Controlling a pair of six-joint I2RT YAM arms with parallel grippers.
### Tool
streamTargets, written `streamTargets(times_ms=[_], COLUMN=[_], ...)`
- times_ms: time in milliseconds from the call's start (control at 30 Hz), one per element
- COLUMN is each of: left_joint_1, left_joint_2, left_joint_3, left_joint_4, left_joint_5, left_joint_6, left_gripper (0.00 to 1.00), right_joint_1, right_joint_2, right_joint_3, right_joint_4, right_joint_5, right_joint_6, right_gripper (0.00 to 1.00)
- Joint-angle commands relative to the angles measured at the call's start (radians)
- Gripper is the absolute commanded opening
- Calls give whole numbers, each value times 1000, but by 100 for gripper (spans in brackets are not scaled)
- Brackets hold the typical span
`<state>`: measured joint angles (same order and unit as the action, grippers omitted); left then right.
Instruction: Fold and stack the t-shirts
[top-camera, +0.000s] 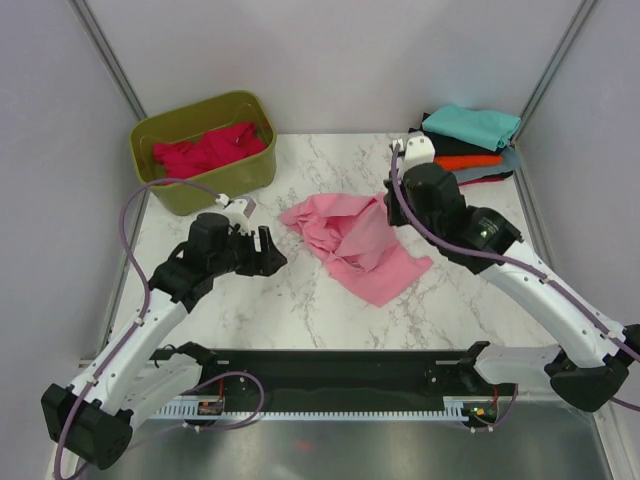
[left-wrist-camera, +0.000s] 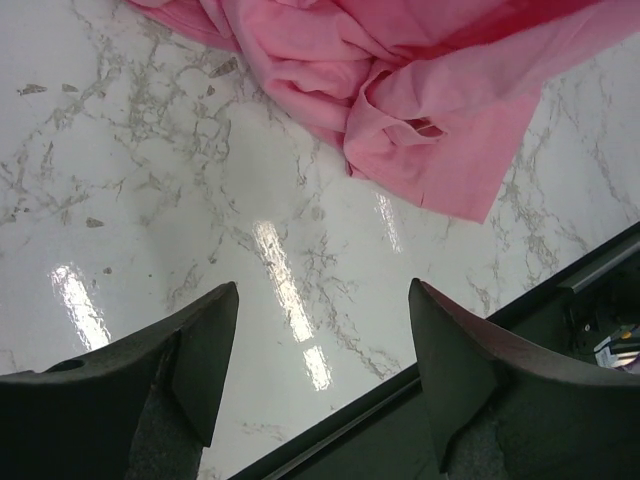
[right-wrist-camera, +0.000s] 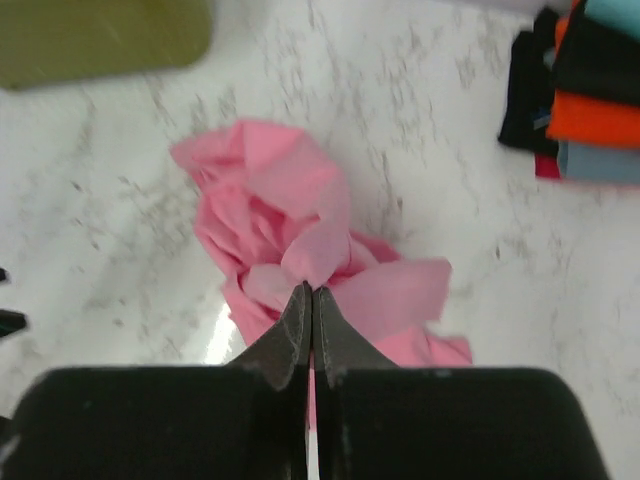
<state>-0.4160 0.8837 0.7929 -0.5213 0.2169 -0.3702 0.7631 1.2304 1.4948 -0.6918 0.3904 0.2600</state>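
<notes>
right pincer (right-wrist-camera: 310, 296) is closed tight, its tips pinching a bunched fold near the middle of the pink shirt (right-wrist-camera: 300, 230), which lies crumpled in the middle of the desk (top-camera: 330, 310). left pincer (left-wrist-camera: 322, 290) hangs open over bare marble, apart from the shirt's near corner, holding nothing. the crimson shirt (top-camera: 205, 150) sits in the green tub (top-camera: 245, 178). the folded stack (top-camera: 470, 135) rests at the far right corner, close behind the right arm (top-camera: 520, 270). the pinch looks to take several layers at once, so a lift may raise a knot rather than one edge, and the shirt would not spread flat. a thin bite could also slip. a wide swing of that arm might nudge the stack.
</notes>
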Motion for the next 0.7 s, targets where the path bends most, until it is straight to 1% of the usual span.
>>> streamTargets(times_ms=[0,33,67,100,200,267,367,400,467,500,600,633,667], left_joint_1=[-12,-12,-12,-15,-26,-26,-27,-26,-26,-26,-23,-20,-14], left_joint_2=[-11,-8,12,23,87,124,237,323,418,507,630,688,710], left_joint_3=[-7,-18,-23,-29,-44,-41,26,55,143,202,274,281,282], left_joint_4=[43,43,43,44,76,138,207,217,247,245,289,315,348], left_joint_5=[-3,-16,-33,-60,-140,-166,-211,-240,-267,-301,-342,-332,-315], left_joint_6=[-36,-56,-71,-85,-148,-176,-173,-164,-133,-125,-137,-144,-148], left_gripper=[76,76,76,76,78,79,81,81,81,82,84,86,86], right_joint_1=[2,1,2,2,-1,1,-1,-1,1,-1,1,1,-1], right_joint_2=[-199,-238,-311,-345,-451,-489,-520,-545,-568,-571,-569,-569,-571], right_joint_3=[-187,-288,-332,-411,-525,-560,-614,-649,-682,-702,-717,-719,-720], right_joint_4=[99,109,120,121,117,101,87,95,112,115,118,120,121], right_joint_5=[70,82,120,137,171,165,154,142,102,91,56,47,44], right_joint_6=[83,120,143,160,206,234,278,310,334,353,363,361,355], right_gripper=[0,0,0,0,0,0,0,0,0,0,0,0,0])
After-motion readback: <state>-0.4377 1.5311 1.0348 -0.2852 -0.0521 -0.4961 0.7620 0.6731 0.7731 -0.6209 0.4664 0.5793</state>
